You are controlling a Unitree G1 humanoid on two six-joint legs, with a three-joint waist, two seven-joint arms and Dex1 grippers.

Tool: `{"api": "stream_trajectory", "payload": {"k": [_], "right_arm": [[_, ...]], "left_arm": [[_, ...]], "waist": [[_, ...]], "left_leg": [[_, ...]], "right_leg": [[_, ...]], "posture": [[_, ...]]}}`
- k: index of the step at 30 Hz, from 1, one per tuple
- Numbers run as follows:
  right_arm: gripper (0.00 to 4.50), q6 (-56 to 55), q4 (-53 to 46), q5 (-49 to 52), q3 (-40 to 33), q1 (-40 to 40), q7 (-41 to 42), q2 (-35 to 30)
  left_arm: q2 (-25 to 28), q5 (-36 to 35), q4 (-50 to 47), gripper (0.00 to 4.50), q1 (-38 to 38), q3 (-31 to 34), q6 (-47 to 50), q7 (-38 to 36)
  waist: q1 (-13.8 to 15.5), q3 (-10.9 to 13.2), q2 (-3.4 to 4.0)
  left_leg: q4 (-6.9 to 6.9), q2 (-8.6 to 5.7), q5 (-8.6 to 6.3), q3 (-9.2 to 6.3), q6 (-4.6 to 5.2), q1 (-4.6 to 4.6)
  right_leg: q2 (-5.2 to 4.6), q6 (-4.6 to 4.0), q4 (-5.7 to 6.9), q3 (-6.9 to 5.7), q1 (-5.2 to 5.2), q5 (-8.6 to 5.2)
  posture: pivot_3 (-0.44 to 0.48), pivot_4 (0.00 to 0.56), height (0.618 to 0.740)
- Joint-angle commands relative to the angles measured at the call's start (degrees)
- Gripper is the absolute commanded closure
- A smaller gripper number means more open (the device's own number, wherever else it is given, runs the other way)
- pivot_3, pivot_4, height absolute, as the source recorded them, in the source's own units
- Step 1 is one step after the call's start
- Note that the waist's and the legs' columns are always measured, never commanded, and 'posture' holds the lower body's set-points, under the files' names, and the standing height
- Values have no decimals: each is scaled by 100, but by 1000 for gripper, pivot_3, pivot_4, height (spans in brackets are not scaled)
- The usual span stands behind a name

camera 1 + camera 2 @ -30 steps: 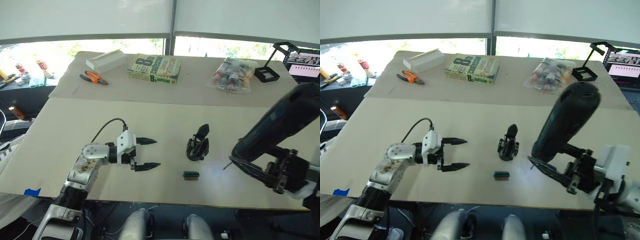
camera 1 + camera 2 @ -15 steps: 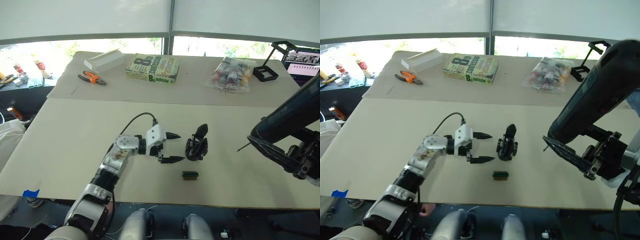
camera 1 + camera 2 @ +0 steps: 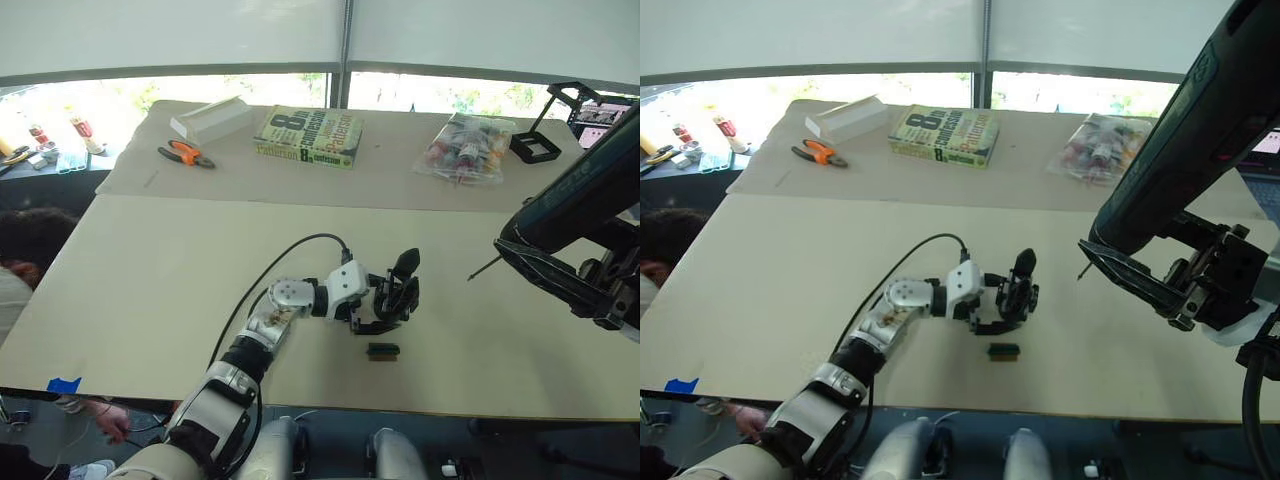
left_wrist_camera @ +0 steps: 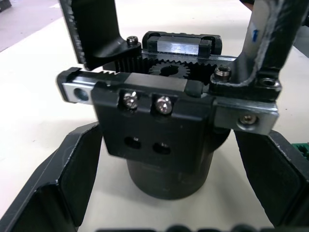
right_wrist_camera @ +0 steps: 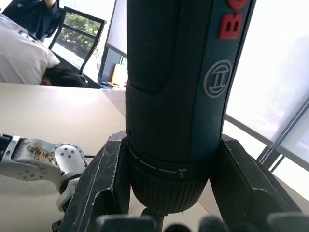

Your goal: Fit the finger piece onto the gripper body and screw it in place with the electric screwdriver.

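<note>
The gripper body (image 3: 397, 295) stands near the middle of the table (image 3: 150, 260), a small green-topped block (image 3: 381, 350) just in front of it; the left gripper (image 3: 383, 305) reaches around it, fingers (image 4: 72, 179) spread either side of its base, apparently not yet pressing; the right gripper (image 3: 1140, 285) clamps the electric screwdriver (image 3: 1185, 130), raised well to the right, its upper end cut off; a clear bag (image 3: 465, 148) of small colourful items, hard to identify, lies at the far edge.

We can't tell if the left pincer (image 3: 992, 303) touches the gripper body (image 4: 161, 130) (its fingers flank it, tips cut off). Electric screwdriver (image 5: 186, 82) runs past the frame top; bit tip too small to read.
</note>
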Motion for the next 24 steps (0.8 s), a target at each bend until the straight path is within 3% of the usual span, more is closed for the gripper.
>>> {"api": "stream_trajectory", "payload": {"k": [1,16,19,22,24], "right_arm": [[2573,-5,-223,115,-37,-168,-177,-49],[2573,49,-251,112,-98,-28,-123,46],[2573,19,-247,134,-180,73,-62,77],[2573,-8,-258,139,-249,174,0,118],[2573,-22,-265,126,-282,230,48,156]], "left_arm": [[-74,50,-43,9,9,14,-236,100],[-269,72,-481,9,457,19,50,704],[-292,15,-485,835,466,15,110,595],[-284,24,-472,2096,450,6,115,543],[-283,31,-403,2082,403,28,20,523]], "waist": [[1,0,0],[20,0,0],[13,0,0],[13,0,1],[16,0,0]], "left_leg": [[2,0,1,0,-1,-4],[6,-1,1,1,2,-6],[7,-1,0,1,2,-7],[7,-1,1,1,2,-6],[7,-1,0,1,2,-6]], "right_leg": [[0,0,2,0,-5,0],[-1,5,2,0,-4,3],[0,6,2,0,-4,3],[1,6,3,0,-5,3],[1,6,2,0,-4,3]], "posture": [[0,150,740],[0,150,740],[0,150,740],[0,150,740],[0,150,740]]}}
